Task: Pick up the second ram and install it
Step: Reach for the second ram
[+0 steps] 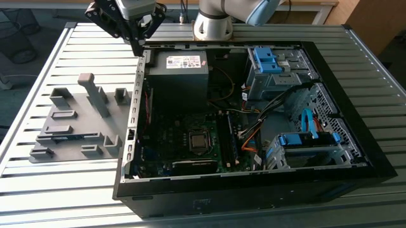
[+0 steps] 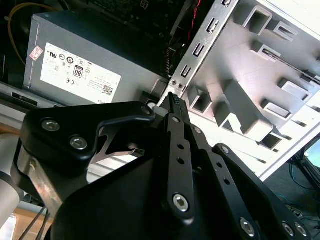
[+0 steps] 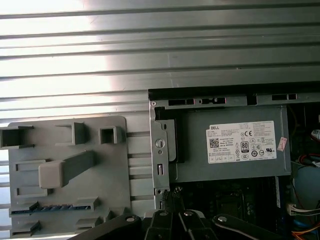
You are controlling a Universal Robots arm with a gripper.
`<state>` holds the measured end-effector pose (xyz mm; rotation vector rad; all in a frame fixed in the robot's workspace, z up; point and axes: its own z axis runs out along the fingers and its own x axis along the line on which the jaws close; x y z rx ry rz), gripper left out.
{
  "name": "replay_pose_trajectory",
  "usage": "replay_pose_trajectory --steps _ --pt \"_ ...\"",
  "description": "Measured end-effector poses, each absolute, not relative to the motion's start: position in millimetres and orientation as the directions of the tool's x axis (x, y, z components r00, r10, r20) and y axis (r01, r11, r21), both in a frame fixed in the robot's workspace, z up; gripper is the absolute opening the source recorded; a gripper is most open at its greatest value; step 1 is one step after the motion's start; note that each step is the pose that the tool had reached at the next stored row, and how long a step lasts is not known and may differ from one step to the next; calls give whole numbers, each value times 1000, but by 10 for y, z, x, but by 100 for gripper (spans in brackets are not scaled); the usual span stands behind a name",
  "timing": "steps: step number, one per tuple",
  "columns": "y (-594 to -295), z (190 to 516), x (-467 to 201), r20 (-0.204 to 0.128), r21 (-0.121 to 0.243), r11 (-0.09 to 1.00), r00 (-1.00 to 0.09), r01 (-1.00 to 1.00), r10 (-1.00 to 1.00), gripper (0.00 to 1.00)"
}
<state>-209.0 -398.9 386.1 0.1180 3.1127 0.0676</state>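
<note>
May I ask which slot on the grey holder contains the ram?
The long slot where the second ram shows blue-green; no other slot shows that colour.

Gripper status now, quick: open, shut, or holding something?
Black gripper: shut, nothing held; long blue-green ram strip sits in the grey plastic holder.

Arm [image 1: 212,23]: silver-grey round joint housings, pale blue end cap [image 1: 260,12]. Claw [image 1: 138,48]: matte black angular link bars w/ silver screws [image 2: 180,201] & pivot pins, bare metal plate [image 2: 35,180] behind.
</note>
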Motion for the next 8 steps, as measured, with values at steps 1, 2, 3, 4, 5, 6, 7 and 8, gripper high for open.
replay_pose_trajectory --steps 1,2,3,4,5,6,7,8 --pt "-3989 3860 -2093 -24 44 996 -997 75 76 11" --pt "-3989 3860 -2096 -24 44 996 -997 75 76 11" --pt "-3989 3859 -2099 -24 44 996 -997 75 76 11" --pt "-3989 3859 -2102 -24 44 996 -997 75 76 11" --pt "-3989 3859 -2105 -24 44 996 -997 75 76 11" --pt "-3989 3859 -2109 -24 44 996 -997 75 76 11" --pt "-3989 3858 -2112 -24 44 996 -997 75 76 11" --pt "-3989 3858 -2115 -24 44 996 -997 75 76 11"
